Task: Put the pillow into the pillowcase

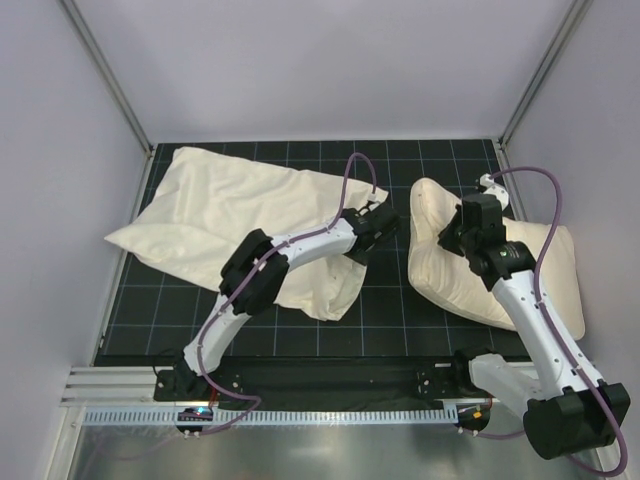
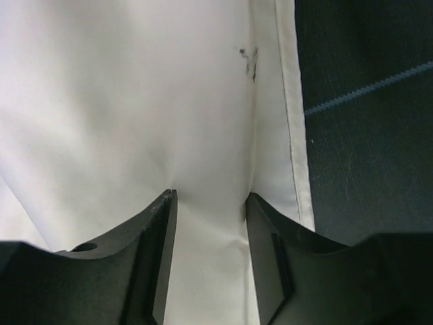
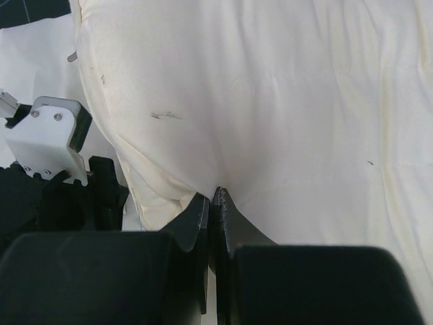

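Grasping stage — right gripper [image 3: 211, 202], pressed together, pinches the pillow [image 1: 445, 278]; left gripper [image 2: 208, 203], spread, straddles the pillowcase [image 1: 230, 200] hem just left of the pillow — next it should clamp and lift that hem.

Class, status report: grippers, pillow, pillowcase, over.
Left gripper open over thin limp cream-white pillowcase. Right gripper shut on thick puffy cream pillow. Pillow not yet inside.

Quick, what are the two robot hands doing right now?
Left gripper: open, with pillowcase cloth lying in the gap.
Right gripper: closed, pinching the pillow.
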